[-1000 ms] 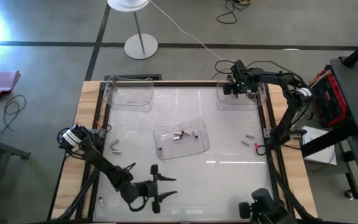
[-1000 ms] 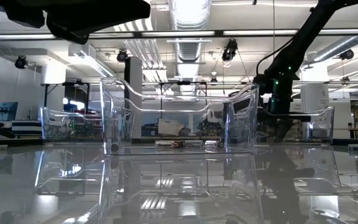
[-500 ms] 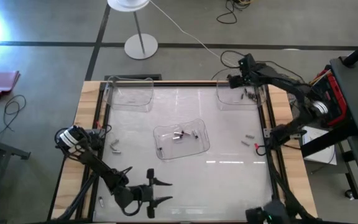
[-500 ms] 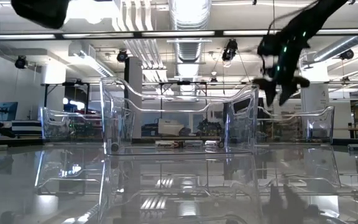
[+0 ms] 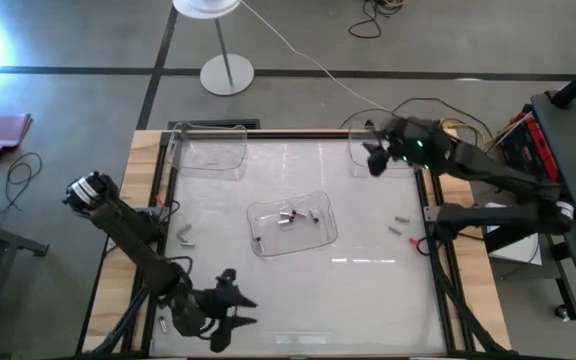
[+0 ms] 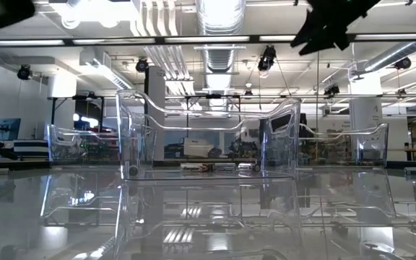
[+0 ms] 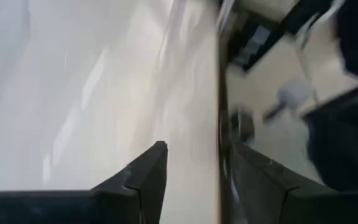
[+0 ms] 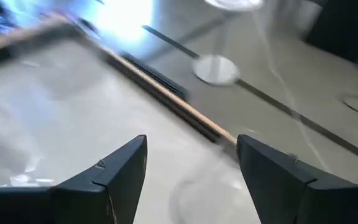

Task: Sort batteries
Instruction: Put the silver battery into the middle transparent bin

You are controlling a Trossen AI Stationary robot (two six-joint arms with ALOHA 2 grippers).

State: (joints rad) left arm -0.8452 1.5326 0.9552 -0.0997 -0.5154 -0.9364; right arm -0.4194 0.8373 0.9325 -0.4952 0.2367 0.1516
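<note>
High view: your left gripper [image 5: 230, 310] sits at the table's near edge, left of centre, fingers spread apart w/ nothing between them. Your right gripper [image 5: 376, 150] hangs over the far-right tray [image 5: 408, 166], by its left wall; its wrist view shows the fingers [image 8: 114, 171] wide apart and empty. Batteries: a few lie in the centre tray [image 5: 323, 232], e.g. one dark-ended cell [image 5: 288, 217] near the middle and another [image 5: 311, 214] just right of it. Two more [image 5: 398, 222] lie loose on the table surface right of the centre tray, near the right rail. One pair [image 5: 185, 236] lies loose left of the centre tray, and one [image 5: 163, 324] sits by the near-left edge, close to your left arm. Far-left tray [image 5: 208, 160] is empty. Low view: centre tray [image 6: 208, 137] stands in the middle w/ small cells [image 6: 206, 167] on its floor; right gripper [image 6: 323, 29] is high up, well above the trays. Left wrist view is blurred; you only get the table edge past its fingers [image 7: 138, 180].
</note>
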